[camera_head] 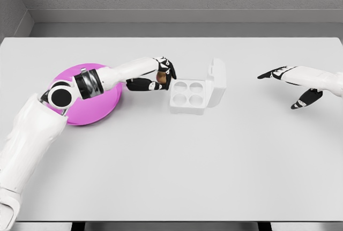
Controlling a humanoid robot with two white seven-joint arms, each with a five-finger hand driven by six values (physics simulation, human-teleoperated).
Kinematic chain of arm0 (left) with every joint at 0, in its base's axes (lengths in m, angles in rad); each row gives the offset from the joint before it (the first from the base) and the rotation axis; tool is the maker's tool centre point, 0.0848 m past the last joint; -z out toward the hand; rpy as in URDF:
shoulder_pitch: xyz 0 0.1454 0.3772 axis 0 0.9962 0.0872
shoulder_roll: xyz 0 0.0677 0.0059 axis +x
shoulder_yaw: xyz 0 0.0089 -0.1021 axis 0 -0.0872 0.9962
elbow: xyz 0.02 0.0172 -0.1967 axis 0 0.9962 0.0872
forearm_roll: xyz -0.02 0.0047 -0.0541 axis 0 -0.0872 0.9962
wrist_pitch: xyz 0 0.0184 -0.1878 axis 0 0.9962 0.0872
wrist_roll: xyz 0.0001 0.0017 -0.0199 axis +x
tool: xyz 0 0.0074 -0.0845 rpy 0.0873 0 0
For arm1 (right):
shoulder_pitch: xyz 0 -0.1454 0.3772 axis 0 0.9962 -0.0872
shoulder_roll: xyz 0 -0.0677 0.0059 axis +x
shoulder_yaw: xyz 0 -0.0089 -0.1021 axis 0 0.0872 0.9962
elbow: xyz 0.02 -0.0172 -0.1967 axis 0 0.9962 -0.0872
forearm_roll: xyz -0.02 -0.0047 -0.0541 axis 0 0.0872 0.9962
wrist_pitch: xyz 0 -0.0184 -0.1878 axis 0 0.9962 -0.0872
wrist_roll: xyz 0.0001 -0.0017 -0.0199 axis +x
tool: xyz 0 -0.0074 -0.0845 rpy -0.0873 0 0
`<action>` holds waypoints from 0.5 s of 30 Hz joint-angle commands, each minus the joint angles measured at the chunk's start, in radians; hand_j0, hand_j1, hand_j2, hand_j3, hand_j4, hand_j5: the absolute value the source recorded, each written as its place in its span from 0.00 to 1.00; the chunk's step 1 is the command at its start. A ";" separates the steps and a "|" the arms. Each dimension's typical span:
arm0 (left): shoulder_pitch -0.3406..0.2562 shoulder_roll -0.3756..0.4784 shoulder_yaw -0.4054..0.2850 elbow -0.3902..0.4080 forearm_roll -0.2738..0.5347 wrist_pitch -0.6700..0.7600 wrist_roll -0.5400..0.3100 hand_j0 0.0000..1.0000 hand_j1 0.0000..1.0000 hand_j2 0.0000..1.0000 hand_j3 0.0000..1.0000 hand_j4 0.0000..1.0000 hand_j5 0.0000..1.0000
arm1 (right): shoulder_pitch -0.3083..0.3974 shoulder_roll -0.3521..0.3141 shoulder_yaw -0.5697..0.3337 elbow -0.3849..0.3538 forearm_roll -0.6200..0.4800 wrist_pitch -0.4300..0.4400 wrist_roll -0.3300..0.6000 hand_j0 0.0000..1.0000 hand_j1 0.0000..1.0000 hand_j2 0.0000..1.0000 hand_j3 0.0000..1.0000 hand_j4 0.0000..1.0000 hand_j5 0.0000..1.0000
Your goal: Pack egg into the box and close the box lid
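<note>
While the white left arm (32, 129) comes in from the lower left and reaches across the gray table (171, 166), it passes over a round pink plate (102, 110) that lies flat on the left side of the table. Its left hand (155, 75) is just past the right rim of the plate, and the dark fingers (167, 66) are curled around a small brown egg (160, 75), pinching it from above and below. The egg is inside the hand, up off the table, just to the left of the white egg box (188, 102) and not yet over it. The box sits near the middle of the table with four round cups showing, and all four look bare. Its lid (217, 81) stands open, tipped up and back on the right side of the box. Well apart, far to the right, the right hand (292, 83) hangs above the table with its fingers spread out, one pointing left and the thumb hanging down, holding nothing
</note>
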 commanded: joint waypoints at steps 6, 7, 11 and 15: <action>0.002 -0.075 -0.022 0.043 0.087 -0.001 0.002 0.23 0.23 0.23 0.23 0.23 0.23 | 0.002 -0.001 -0.002 0.000 -0.006 0.003 0.000 1.00 1.00 1.00 1.00 1.00 1.00; 0.002 -0.078 -0.022 0.054 0.094 -0.003 0.002 0.23 0.23 0.23 0.23 0.23 0.23 | 0.002 -0.001 -0.002 0.000 -0.006 0.003 0.000 1.00 1.00 1.00 1.00 1.00 1.00; 0.002 -0.096 -0.022 0.109 0.150 -0.004 0.002 0.24 0.24 0.24 0.24 0.24 0.24 | 0.002 -0.001 -0.002 0.000 -0.006 0.003 0.000 1.00 1.00 1.00 1.00 1.00 1.00; 0.002 -0.127 -0.022 0.154 0.151 -0.004 0.002 0.25 0.25 0.25 0.25 0.25 0.25 | 0.000 -0.001 0.008 0.000 -0.006 0.003 0.000 1.00 1.00 1.00 1.00 1.00 1.00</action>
